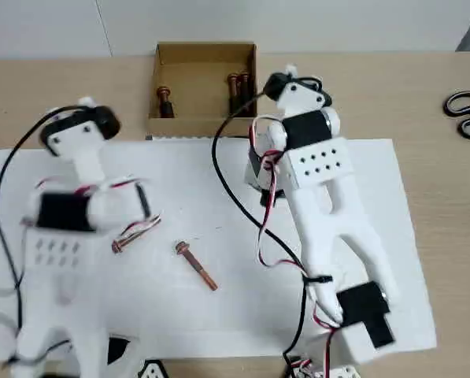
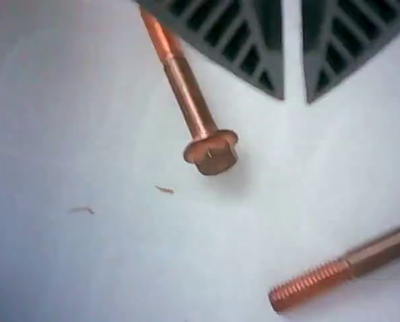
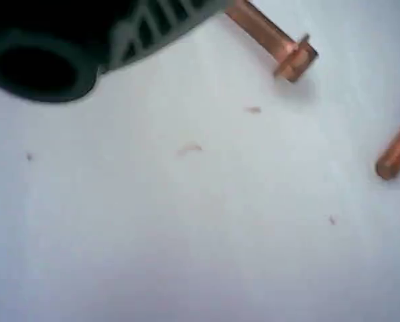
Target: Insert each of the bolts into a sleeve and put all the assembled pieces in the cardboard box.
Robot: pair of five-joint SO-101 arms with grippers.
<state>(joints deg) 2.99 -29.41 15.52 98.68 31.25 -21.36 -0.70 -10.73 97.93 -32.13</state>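
A copper bolt (image 2: 200, 121) lies on the white sheet, its head toward the camera and its shaft running under one dark finger (image 2: 233, 33) of my left gripper (image 2: 293, 99). That gripper is shut to a thin slit with nothing in it. The bolt's head (image 1: 118, 246) pokes out beside the left arm. A second bolt (image 1: 195, 266) lies loose mid-sheet; its threaded end (image 2: 320, 278) is near. My right gripper (image 3: 139, 33) hangs low over the sheet below the box, with a dark hollow round piece (image 3: 39, 67) against it. A bolt head (image 3: 295, 57) juts out past it.
The cardboard box (image 1: 205, 47) stands at the back centre with several copper pieces inside. Scissors (image 1: 467, 110) lie at the far right on the wooden table. The white sheet (image 1: 360, 173) covers the work area. Black and red cables trail from the right arm.
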